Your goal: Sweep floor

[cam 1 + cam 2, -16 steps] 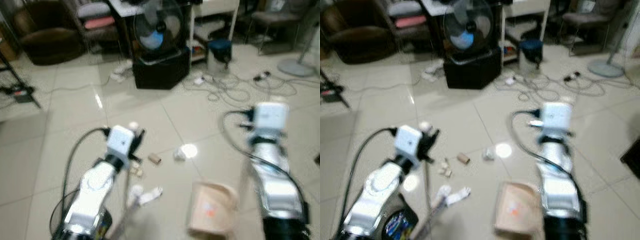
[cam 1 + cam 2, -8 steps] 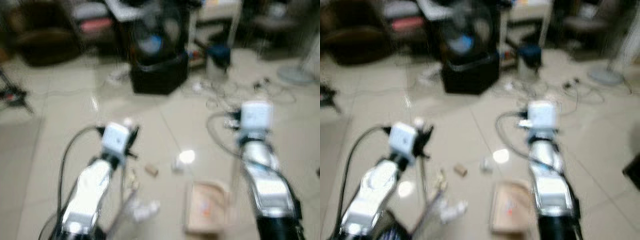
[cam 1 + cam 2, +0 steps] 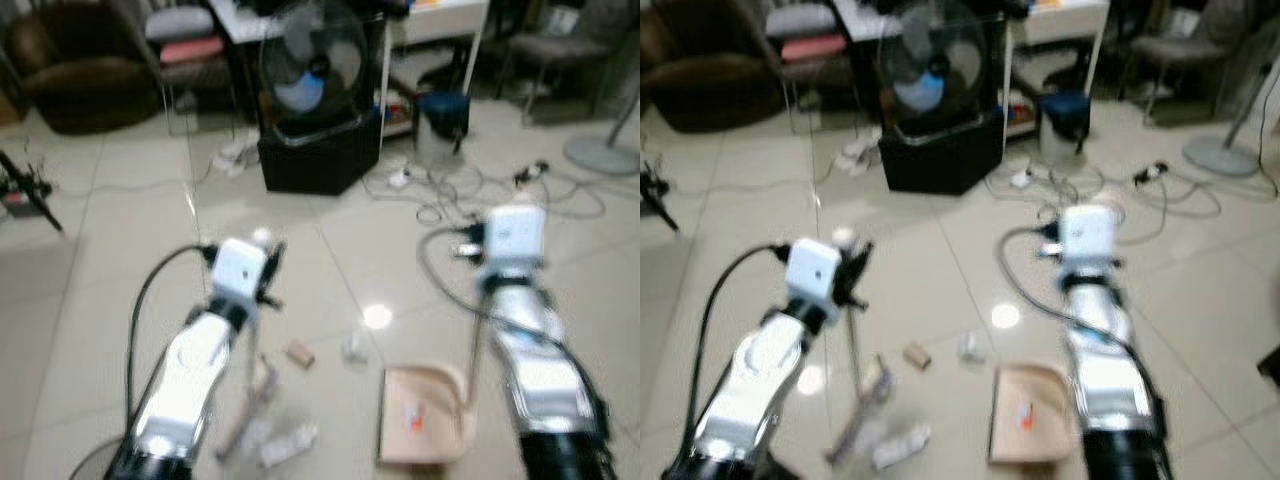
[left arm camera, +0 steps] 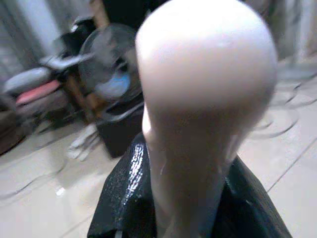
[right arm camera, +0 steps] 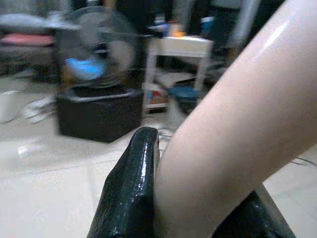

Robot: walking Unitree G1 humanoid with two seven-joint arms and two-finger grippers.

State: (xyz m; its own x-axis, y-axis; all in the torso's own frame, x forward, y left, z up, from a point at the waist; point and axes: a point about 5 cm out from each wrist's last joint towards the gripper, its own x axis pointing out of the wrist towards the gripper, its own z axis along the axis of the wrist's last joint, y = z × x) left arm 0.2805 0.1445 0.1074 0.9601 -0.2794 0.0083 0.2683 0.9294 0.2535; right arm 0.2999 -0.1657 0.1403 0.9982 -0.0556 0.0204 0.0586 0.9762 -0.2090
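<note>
The dustpan [image 3: 425, 425] lies on the floor [image 3: 100, 260] right of the scattered litter [image 3: 300, 352]. The broom [image 3: 250, 390] stands left of it. Behind them, a fan [image 3: 312, 70] sits on a box [image 3: 320, 155].

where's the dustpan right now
The dustpan lies on the tiled floor beside the right arm, right of the small cardboard roll.

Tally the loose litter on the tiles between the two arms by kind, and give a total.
Small brown cardboard tube: 1
Crumpled white scrap: 1
White wrapper pieces near the broom head: about 2, too blurred to be sure
Total: about 4
</note>
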